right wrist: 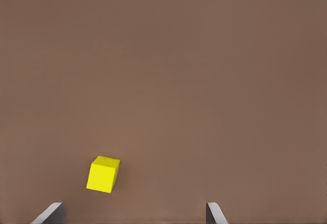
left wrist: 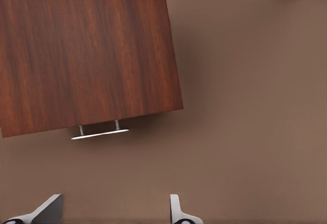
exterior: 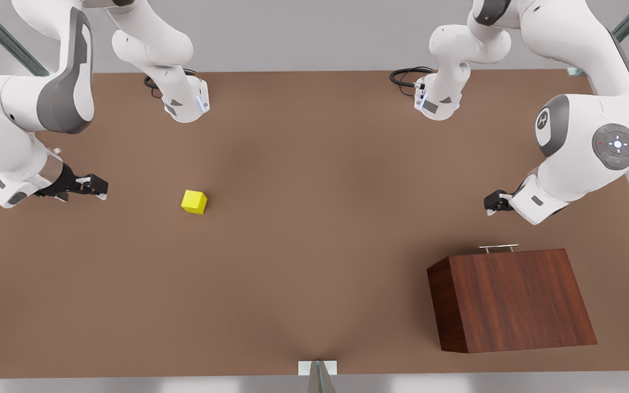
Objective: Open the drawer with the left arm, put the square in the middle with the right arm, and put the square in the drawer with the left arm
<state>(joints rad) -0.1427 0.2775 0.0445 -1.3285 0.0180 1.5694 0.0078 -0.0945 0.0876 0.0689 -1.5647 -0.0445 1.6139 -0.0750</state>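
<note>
In the front view the drawer's front face is turned away from the camera; just its handle (exterior: 498,248) peeks above the cabinet (exterior: 511,297) top at lower right. In the left wrist view the cabinet (left wrist: 87,55) is cut off by the frame's top and left edges, and the left pincer (left wrist: 115,211) shows fingertips alone at the bottom edge. The right pincer (right wrist: 133,214) is likewise cropped at the bottom of the right wrist view.
</note>
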